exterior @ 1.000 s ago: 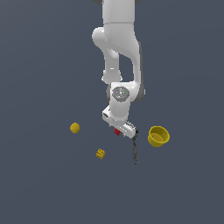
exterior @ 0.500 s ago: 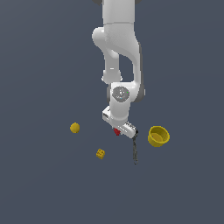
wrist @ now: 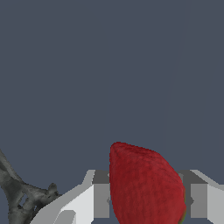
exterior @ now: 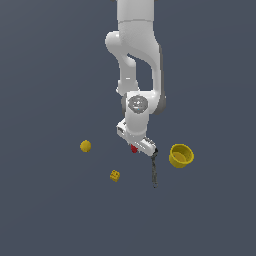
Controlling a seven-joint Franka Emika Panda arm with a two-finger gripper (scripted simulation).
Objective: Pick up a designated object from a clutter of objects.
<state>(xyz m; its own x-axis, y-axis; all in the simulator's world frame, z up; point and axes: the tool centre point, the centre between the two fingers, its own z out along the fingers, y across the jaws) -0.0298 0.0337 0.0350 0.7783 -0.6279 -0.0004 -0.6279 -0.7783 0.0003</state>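
Near the middle of the frame, the hand pinched the red strawberry between its fingers, apparently so it could be lifted from the worktop.

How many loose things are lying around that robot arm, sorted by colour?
Yellow: 3, a ball, a studded cube and a cup.
Red: 1, a strawberry between the gripper fingers.
Dark: 1, a wrench.
Total: 5.

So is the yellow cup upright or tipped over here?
Upright, it seems. The yellow cup shows its round open mouth facing up in the exterior view, standing apart from the arm. The wrist view does not show it.
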